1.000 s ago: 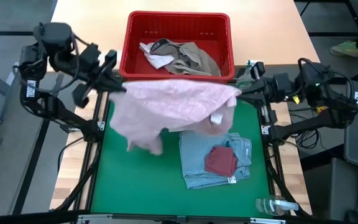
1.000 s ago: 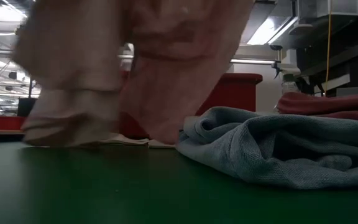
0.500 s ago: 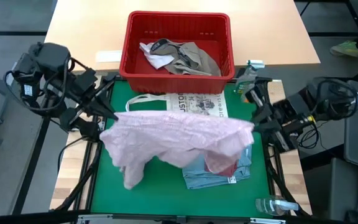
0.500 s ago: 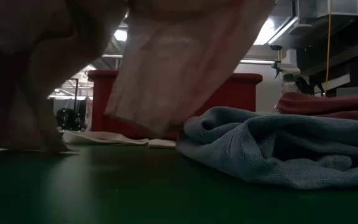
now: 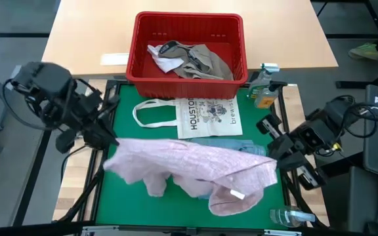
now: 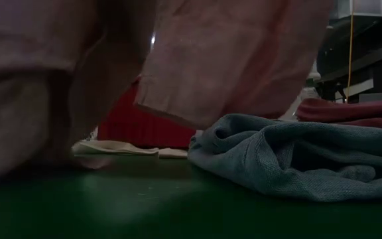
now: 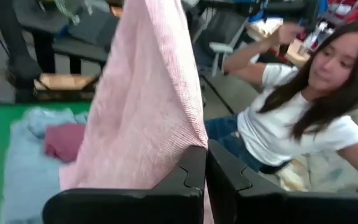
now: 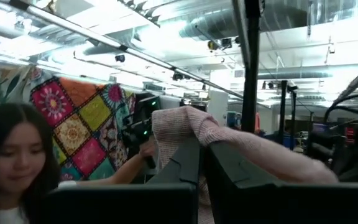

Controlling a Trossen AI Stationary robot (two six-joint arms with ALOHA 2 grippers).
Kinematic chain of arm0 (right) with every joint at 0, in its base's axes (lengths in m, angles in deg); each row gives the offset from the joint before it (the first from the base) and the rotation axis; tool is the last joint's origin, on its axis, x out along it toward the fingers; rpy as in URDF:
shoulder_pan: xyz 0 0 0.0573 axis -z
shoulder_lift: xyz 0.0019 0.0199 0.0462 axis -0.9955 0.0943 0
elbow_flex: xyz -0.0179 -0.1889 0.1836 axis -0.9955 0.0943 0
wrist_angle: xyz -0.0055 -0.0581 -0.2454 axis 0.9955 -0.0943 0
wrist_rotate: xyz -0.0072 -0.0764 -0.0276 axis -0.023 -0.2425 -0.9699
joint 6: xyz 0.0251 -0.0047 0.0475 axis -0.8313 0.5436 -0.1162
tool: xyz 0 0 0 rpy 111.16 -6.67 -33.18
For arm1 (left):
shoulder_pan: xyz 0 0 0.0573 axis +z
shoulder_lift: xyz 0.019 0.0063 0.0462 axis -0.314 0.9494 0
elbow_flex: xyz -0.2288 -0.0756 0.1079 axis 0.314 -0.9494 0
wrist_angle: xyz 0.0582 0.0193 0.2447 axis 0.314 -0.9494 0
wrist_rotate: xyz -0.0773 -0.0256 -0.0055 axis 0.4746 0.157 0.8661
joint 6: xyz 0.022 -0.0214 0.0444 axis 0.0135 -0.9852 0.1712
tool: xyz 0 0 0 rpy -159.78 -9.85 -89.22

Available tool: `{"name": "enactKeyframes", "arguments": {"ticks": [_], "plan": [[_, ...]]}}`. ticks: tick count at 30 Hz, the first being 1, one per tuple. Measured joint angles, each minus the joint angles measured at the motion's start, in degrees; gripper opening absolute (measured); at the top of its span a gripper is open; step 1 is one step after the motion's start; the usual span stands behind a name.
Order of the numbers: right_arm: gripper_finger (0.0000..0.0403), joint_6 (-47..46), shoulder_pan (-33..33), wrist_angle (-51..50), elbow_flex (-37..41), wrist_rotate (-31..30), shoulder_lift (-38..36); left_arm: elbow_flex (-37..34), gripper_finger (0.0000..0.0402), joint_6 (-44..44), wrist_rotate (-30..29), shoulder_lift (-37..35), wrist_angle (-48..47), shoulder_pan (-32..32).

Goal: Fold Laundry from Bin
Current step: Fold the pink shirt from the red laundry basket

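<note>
We are partway through the laundry job: a pink garment is strung out between our two grippers over the green mat, and we judge the step in hand to be spreading it flat before the first fold. On the left, our left gripper sits at the mat's left edge, its fingers pinched tight on one corner of the pink cloth, which rises from them in the left wrist view. From there the garment runs across the middle of the mat, sagging in the centre, one loose end drooping toward the mat. Behind it lies the tote, flat, and beyond that the bin, where a grey-khaki piece and a white one wait. Under the garment's right half sits the blue garment with a maroon piece on top, both mostly covered from above but plain in the low view. On the right, our right gripper stands at the mat's right edge, clamped on the other corner, the cloth draped over its fingers. Next we would need to lower both corners together, keeping the cloth taut, and we should place it clear of the finished pile, or it may land across it and drag it askew.
</note>
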Motion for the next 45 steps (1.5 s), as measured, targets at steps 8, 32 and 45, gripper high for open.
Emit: {"name": "enactKeyframes", "arguments": {"ticks": [8, 32, 45], "plan": [[0.0012, 2.12, -3.40, 0.40, -7.99, -5.64, 3.07, -0.03, 0.0000, -0.15, -8.43, 0.64, -2.06, -3.65], [0.0012, -11.10, -3.57, -46.73, -10.88, -53.50, 3.79, -29.94, 0.0000, 0.25, -53.79, 1.27, -10.67, 1.90], [0.0012, -51.48, 1.34, -92.11, -2.74, -63.67, 3.81, -69.74, 0.0000, 11.22, -59.32, 1.36, 36.00, 15.26]]}}
